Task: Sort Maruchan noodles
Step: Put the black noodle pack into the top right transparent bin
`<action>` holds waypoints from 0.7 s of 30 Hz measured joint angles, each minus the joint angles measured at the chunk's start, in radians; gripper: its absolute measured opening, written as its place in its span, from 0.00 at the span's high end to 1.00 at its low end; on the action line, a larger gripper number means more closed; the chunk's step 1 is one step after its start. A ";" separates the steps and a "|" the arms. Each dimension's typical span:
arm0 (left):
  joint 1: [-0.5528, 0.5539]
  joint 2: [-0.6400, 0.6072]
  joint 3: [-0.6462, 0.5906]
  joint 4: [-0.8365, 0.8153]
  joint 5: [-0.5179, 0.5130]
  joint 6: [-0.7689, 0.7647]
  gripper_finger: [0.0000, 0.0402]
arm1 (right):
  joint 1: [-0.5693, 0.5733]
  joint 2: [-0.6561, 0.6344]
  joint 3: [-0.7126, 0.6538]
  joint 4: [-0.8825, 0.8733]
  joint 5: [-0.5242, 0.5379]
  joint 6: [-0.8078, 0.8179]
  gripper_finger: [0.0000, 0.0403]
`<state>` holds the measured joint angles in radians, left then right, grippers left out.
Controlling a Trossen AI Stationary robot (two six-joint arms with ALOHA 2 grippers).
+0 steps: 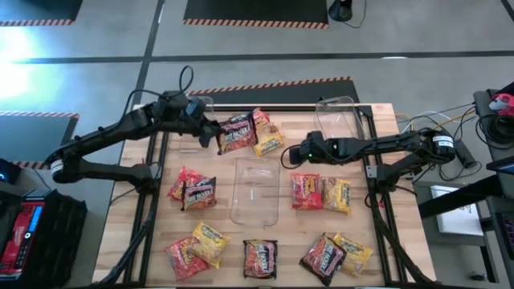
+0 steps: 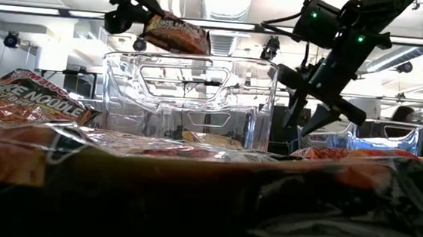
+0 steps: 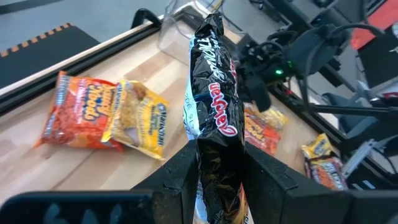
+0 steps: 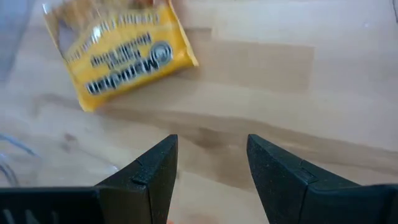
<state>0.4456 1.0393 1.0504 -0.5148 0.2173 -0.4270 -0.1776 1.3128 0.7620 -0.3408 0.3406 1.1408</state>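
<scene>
— How do the jaws stand?

— The left gripper [image 3: 214, 171] is clamped on a dark packet [image 3: 214, 118], its two fingers pressing the packet's flat sides. The right gripper [image 4: 211, 162] stands apart with nothing between its fingers, only bare wooden table [image 4: 323, 68] beyond them.

— Which way does the held packet point?

— Its long axis runs straight out from the left jaws, edge-on to the wrist camera, with the far end free. From the low view it hangs in the air above the clear bin [image 2: 187, 94], roughly level, tilting a little down toward its free end.

— And the other noodles?

— Ahead of the right jaws and off to one side lies a yellow packet [image 4: 121, 53], flat on the wood, skewed to the fingers' line. Beyond the left jaws, beside the held packet, a red packet [image 3: 78, 112] and that same yellow one [image 3: 140, 121] lie overlapping.

— The arms?

— From above, the left arm reaches in across the table's far left part, the right arm stretches out nearly straight from the right, and their grippers face each other, apart.
</scene>
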 joint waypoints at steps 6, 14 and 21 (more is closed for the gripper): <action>-0.030 0.000 0.000 0.004 -0.027 -0.022 0.77 | -0.006 -0.009 0.000 0.165 -0.037 0.000 0.55; -0.040 0.000 -0.001 -0.005 -0.051 -0.047 0.77 | -0.015 -0.023 0.002 0.548 -0.173 -0.246 0.55; -0.091 0.000 -0.065 -0.001 -0.051 -0.149 0.77 | -0.021 -0.023 0.057 0.583 -0.183 -0.333 0.57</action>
<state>0.3551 1.0393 0.9858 -0.5154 0.1661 -0.5762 -0.1989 1.2903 0.8189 0.2421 0.1572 0.8080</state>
